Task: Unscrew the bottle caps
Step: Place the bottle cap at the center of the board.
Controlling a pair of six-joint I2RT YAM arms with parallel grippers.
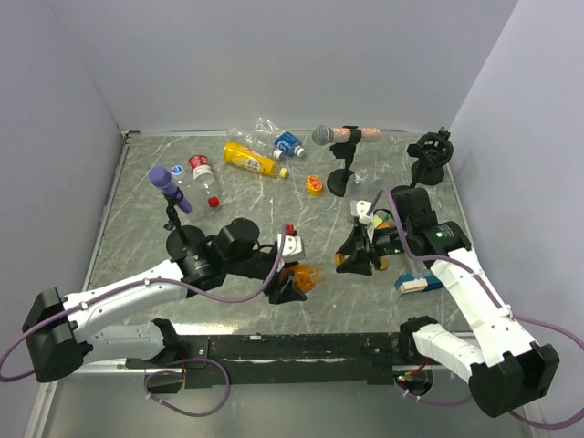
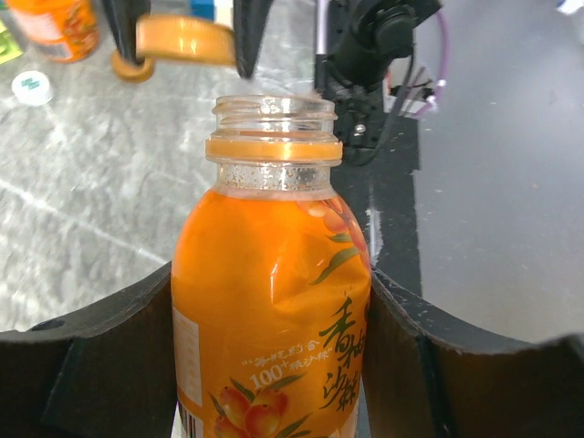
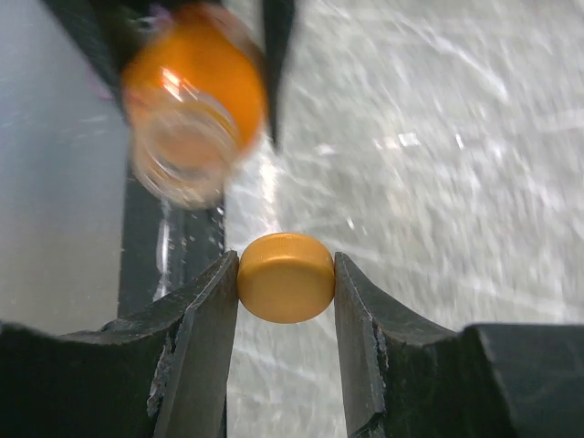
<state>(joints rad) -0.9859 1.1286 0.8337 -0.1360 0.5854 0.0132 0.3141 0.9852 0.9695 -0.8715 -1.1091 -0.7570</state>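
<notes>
Left fingers [image 2: 109, 356]: clamped on the orange bottle [image 2: 265, 301], one black finger against each side of its body.
Orange bottle: held well above the near middle of the surface [image 1: 137, 237], between the two arms. Its mouth [image 2: 274, 114] is bare and open, with an orange ring [image 2: 274, 149] sitting under the threads.
Right fingers [image 3: 205, 338]: closed on the orange cap [image 3: 286, 276], pinching it edge to edge.
Orange cap: off the bottle, held near its mouth but clearly apart from it.
Back of the surface: a yellow bottle [image 1: 249, 161], a red-labelled clear bottle [image 1: 201, 170] and a blue-labelled one [image 1: 288, 143] lie there. A red cap [image 1: 213, 202] is on the neck of the red-labelled one.
Microphones: a purple-headed microphone [image 1: 169, 189] stands at the left, and a grey-headed microphone [image 1: 327, 135] at the back middle.
</notes>
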